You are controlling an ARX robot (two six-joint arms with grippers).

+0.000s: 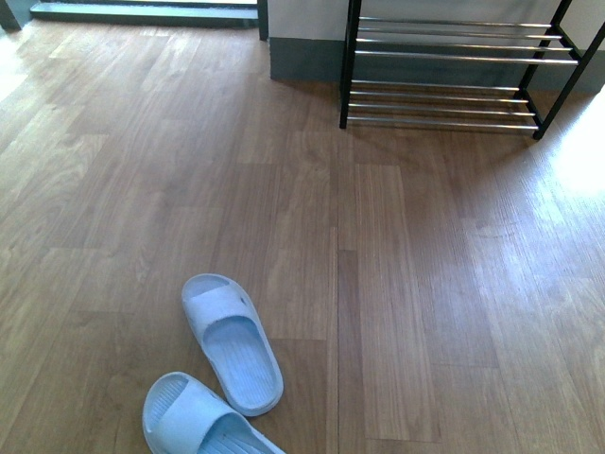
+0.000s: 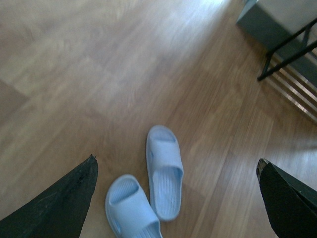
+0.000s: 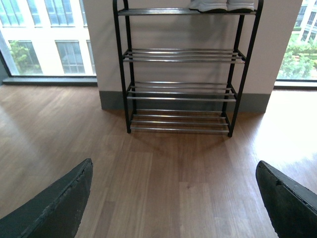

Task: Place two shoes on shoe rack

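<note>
In the front view neither arm shows. There the nearer slide [image 1: 194,421] is cut off by the lower edge, while the farther slide [image 1: 232,345] lies whole on the wooden floor [image 1: 425,284]. Only the lower two tiers of the shoe rack [image 1: 444,76] are in that picture. The right wrist view shows all four tiers, but the pair of shoes [image 3: 223,5] on the top shelf is cropped to its white soles, so we cannot tell more about it.

The left gripper [image 2: 176,159] points down at the floor with its fingers [image 2: 64,203] spread wide, holding nothing. Both slides lie beneath it, in the gap between the fingers. The right gripper [image 3: 173,162] is held roughly level, facing the rack, which stands well ahead of it. Its fingers [image 3: 287,198] are also wide apart and empty.
</note>
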